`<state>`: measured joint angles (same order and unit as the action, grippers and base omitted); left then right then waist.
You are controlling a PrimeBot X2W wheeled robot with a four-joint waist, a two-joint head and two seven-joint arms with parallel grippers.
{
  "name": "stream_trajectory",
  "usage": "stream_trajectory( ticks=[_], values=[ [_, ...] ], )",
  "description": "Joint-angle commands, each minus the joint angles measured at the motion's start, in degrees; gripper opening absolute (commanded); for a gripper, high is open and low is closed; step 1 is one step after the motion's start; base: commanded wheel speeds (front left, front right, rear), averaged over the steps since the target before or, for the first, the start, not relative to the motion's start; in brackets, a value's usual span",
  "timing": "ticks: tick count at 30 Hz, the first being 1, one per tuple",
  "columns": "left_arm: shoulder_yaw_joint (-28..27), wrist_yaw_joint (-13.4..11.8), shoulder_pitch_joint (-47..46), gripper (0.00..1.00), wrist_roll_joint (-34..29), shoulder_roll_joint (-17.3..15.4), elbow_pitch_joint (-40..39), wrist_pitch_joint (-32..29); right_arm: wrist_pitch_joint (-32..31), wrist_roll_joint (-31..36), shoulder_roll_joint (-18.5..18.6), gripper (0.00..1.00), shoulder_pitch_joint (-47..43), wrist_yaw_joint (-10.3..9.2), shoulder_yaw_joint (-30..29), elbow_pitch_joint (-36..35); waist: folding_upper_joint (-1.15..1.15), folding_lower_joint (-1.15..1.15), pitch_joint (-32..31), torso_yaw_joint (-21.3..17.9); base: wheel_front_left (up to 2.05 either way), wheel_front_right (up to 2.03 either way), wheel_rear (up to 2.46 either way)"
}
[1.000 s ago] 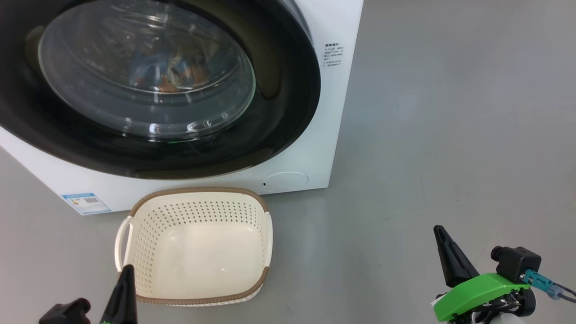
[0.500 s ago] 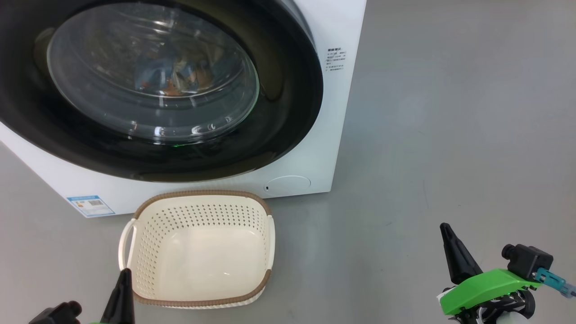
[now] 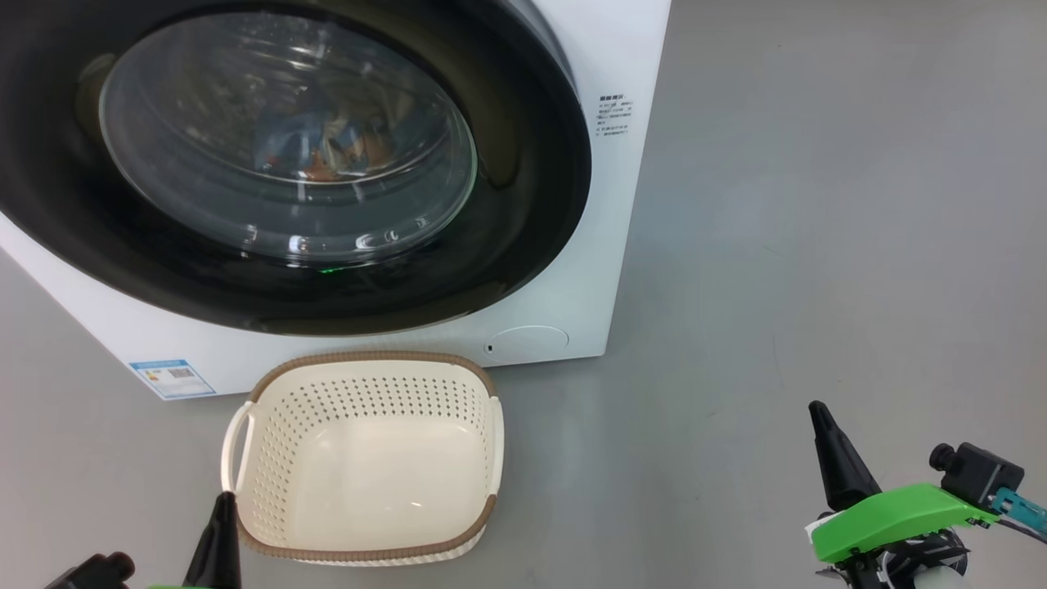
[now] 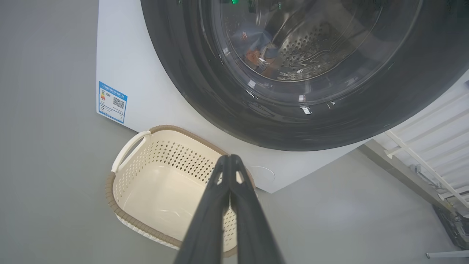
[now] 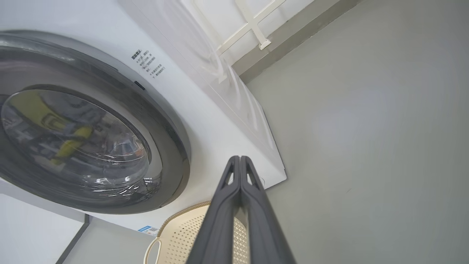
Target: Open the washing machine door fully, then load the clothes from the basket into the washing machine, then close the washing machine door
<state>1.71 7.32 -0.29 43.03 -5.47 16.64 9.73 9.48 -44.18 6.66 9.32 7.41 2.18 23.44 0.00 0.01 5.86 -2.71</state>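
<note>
Beside basket (image 3: 368, 357): left end effector (image 3: 222, 501), fingers (image 3: 219, 541) pressed together.

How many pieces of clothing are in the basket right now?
0. The basket is empty, its floor bare. Blue and orange clothes show through the washing machine door glass, inside the drum; the left hand covers just one basket corner.

Head view: high, facing forward and down, near the washing machine door (image 3: 523, 204) and the basket (image 3: 372, 357); left wrist view: low, looking forward and down along the left gripper (image 4: 230, 157), over basket toward door; right wrist view: low, tilted, right of the door, along the right gripper (image 5: 240, 157); all share door and basket.
</note>
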Motion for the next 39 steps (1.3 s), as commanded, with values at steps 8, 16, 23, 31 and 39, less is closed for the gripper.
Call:
stream_trajectory(
  ticks=[8, 16, 23, 31, 39],
  values=[
    [-1.5, 0.1, -2.3, 0.00, 5.3, -0.5, -1.3, -1.6, -1.5, -5.7, -0.1, 0.00, -0.1, 0.03, -0.9, -2.4, 0.00, -0.01, -0.5, 0.3, 0.00, 0.00, 0.00],
    [-2.0, 0.1, -2.6, 0.00, 9.5, -0.3, -1.5, -2.9, -2.8, -9.7, -0.4, 0.00, -0.4, 0.03, -1.6, -3.0, 0.00, -0.01, -1.0, 0.5, 0.00, 0.00, 0.00],
    [-2.6, 0.1, -2.9, 0.00, 13.8, -0.1, -1.6, -4.2, -4.1, -13.8, -0.7, 0.00, -0.7, 0.04, -2.3, -3.7, 0.00, -0.01, -1.5, 0.7, 0.00, 0.00, 0.00],
    [-3.1, 0.1, -3.3, 0.00, 18.0, 0.1, -1.7, -5.5, -5.5, -17.9, -1.0, 0.00, -1.0, 0.04, -3.0, -4.4, 0.00, -0.01, -2.0, 1.0, 0.00, 0.00, 0.00],
    [-3.6, 0.1, -3.6, 0.00, 21.7, 0.4, -1.8, -6.7, -6.6, -21.4, -1.3, 0.00, -1.2, 0.04, -3.6, -5.0, 0.00, -0.01, -2.4, 1.2, 0.00, 0.00, 0.00]
  ],
)
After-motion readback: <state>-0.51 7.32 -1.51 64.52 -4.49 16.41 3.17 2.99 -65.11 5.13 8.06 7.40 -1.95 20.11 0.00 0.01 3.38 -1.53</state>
